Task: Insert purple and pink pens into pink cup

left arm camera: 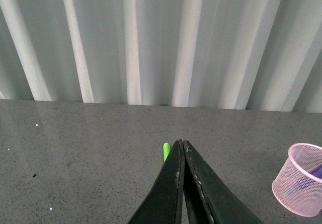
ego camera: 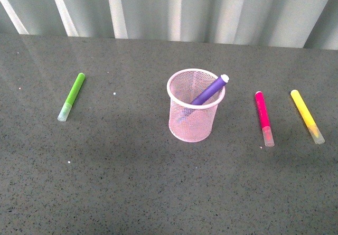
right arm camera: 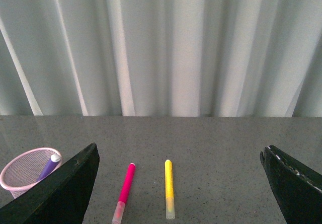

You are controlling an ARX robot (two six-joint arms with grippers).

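The pink cup (ego camera: 193, 106) stands upright in the middle of the table, and the purple pen (ego camera: 210, 90) leans inside it, its end over the right rim. The pink pen (ego camera: 263, 115) lies flat on the table to the cup's right, clear cap toward me. Neither arm shows in the front view. My left gripper (left arm camera: 181, 144) is shut with nothing in it, above the table; the pink cup (left arm camera: 302, 181) shows off to one side. My right gripper (right arm camera: 178, 156) is open wide above the table, with the pink pen (right arm camera: 126, 183) lying ahead between its fingers and the pink cup (right arm camera: 27, 169) beyond one finger.
A lime-green marker (ego camera: 72, 95) lies far left of the cup, its tip peeking past my left fingers as a green marker (left arm camera: 166, 152). A yellow marker (ego camera: 307, 115) lies right of the pink pen, also a yellow marker (right arm camera: 169, 188). A pleated grey curtain (ego camera: 174, 8) backs the table.
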